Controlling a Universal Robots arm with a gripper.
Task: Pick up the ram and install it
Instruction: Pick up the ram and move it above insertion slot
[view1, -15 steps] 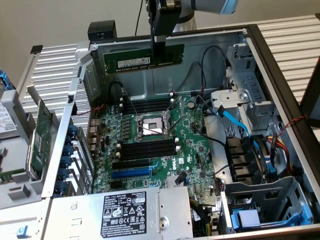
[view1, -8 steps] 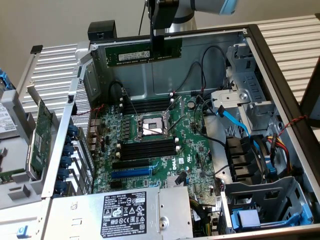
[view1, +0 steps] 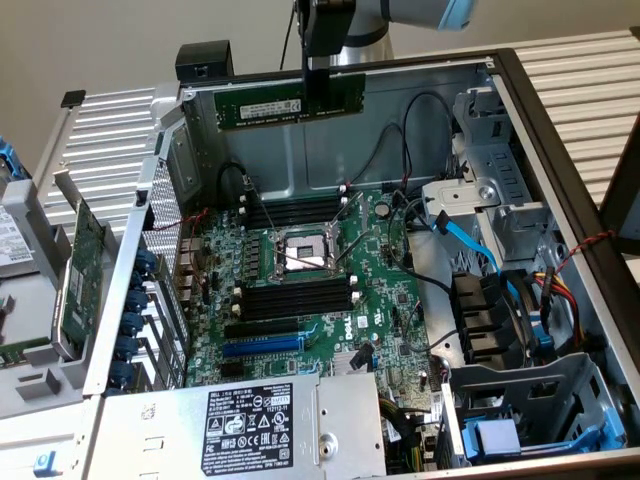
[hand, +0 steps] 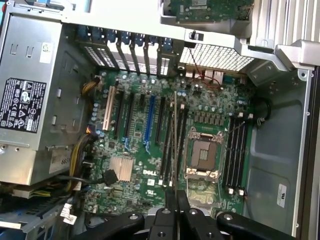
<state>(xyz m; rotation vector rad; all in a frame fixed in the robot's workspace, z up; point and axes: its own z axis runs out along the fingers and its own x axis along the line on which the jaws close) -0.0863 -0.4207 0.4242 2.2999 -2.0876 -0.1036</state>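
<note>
The ram (view1: 290, 104) hangs in the air above the open computer case (view1: 560, 160), held level along its length, pinched near its right end by the tool (view1: 322, 90). In the exterior view it sits at about 12 o'clock from the processor socket (view1: 303, 252), high over the back wall of the case and well apart from the board. In the wrist view the stick shows edge-on as a thin line (hand: 175, 145) running up from between the closed fingers (hand: 170, 200), lying over the bank of black memory slots (hand: 172, 145) on the side of the socket nearer the expansion slots.

The grip looks off-centre: most of the stick juts out to one side of the tool. That is the main risk I judge from here. With the weight and any seating push acting far from the pinch, the stick could pivot in the fingers, arrive tilted, and meet one end of a slot before the other.

Around the socket there are two slot banks, one at 12 o'clock (view1: 295, 212) and one at 6 o'clock (view1: 295, 297) in the exterior view, all empty. Neighbouring slots are close together, so a small sideways error could land the edge on a ridge between them. I cannot tell whether the white end clips are swung open, nor whether the notch faces the right way; either could block seating
</note>
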